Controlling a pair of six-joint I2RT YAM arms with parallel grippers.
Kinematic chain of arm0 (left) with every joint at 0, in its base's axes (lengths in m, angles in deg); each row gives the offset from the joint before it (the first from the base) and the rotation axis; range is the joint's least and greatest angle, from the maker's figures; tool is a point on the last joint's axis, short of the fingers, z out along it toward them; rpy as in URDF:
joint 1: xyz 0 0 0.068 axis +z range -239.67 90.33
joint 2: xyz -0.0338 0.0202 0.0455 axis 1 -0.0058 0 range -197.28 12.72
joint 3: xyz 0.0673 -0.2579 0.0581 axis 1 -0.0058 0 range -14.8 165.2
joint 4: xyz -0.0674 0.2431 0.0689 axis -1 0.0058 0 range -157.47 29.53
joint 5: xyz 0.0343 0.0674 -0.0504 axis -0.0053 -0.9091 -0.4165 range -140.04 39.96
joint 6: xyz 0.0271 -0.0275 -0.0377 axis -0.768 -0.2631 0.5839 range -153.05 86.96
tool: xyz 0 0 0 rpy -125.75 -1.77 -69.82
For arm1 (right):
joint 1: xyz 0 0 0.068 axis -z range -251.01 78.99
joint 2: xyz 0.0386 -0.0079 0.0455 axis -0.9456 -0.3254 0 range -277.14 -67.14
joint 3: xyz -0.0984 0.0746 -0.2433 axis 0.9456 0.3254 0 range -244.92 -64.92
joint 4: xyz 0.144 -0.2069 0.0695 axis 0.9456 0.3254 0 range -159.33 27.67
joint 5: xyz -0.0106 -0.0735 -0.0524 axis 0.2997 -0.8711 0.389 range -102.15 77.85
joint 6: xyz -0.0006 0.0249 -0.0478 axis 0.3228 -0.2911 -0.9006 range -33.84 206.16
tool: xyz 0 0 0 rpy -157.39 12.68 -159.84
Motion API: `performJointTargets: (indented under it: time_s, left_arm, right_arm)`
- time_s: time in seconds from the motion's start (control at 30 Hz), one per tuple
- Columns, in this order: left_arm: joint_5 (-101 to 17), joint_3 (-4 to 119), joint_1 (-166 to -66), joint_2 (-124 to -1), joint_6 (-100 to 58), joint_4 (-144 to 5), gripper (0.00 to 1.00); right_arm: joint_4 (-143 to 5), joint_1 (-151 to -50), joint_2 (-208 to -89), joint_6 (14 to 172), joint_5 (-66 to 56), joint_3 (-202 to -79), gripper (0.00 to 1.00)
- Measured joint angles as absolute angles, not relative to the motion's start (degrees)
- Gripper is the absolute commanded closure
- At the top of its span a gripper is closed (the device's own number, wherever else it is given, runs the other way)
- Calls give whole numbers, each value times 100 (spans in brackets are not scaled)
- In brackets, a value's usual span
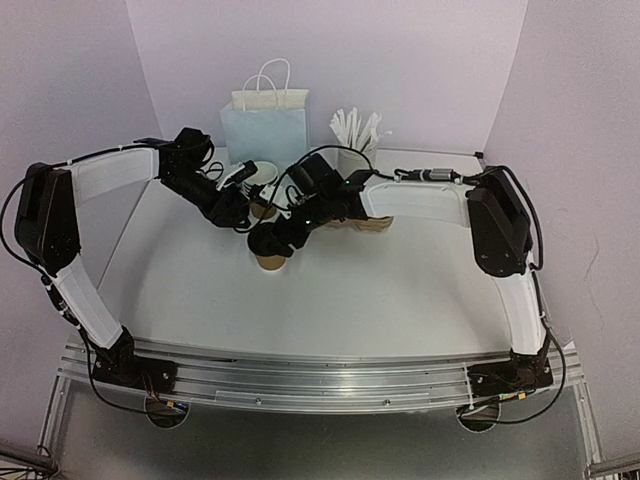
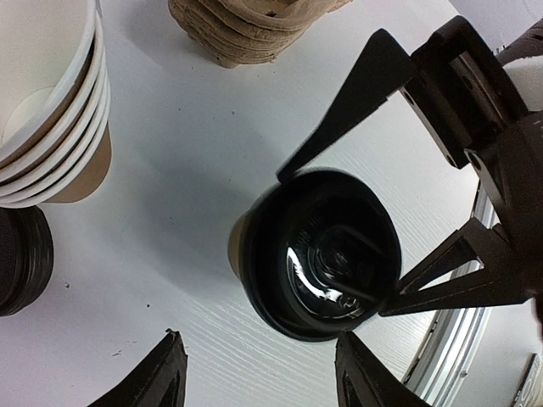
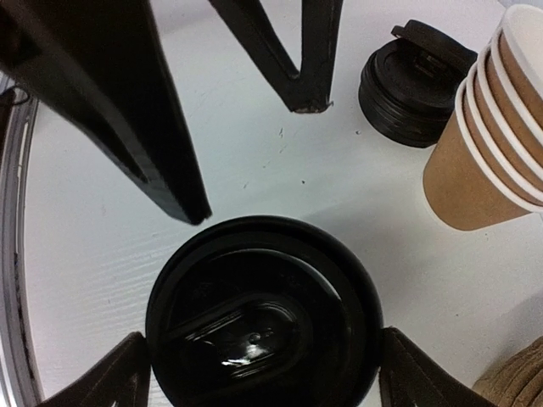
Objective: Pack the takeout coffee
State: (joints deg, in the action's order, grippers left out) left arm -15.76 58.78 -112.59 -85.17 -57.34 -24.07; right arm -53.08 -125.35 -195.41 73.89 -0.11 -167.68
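One takeout coffee cup (image 1: 270,262) of brown paper stands on the table with a black lid (image 3: 263,314) on it. My right gripper (image 3: 263,360) is open straight above it, one finger close to each side of the lid. My left gripper (image 2: 263,365) is open and holds nothing, its tips just short of the same lidded cup (image 2: 318,254). The right gripper's fingers (image 2: 356,93) reach the lid's rim on two sides in the left wrist view. The left gripper (image 1: 240,210) and the right gripper (image 1: 273,240) hang side by side at mid table.
A stack of open paper cups (image 3: 492,144) stands next to a stack of black lids (image 3: 411,85). Brown pulp carrier trays (image 2: 246,30) are piled behind. A pale blue paper bag (image 1: 265,125) and a white holder of sticks (image 1: 355,140) stand at the back wall.
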Motion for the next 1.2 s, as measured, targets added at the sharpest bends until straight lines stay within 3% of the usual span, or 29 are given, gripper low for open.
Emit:
performJointTargets:
  time_s: [0.73,1.2]
  left_arm:
    - [-1560,5901,-11259,-8517,-5817,-2405,41]
    - [-1359,6474,-11095,-8473,-5830,-2390,40]
  right_arm:
    - [-5357,-12560,-19495,7433,-219,-16739,38]
    - [-5338,-12437,-18269,7885,-857,-16234,43]
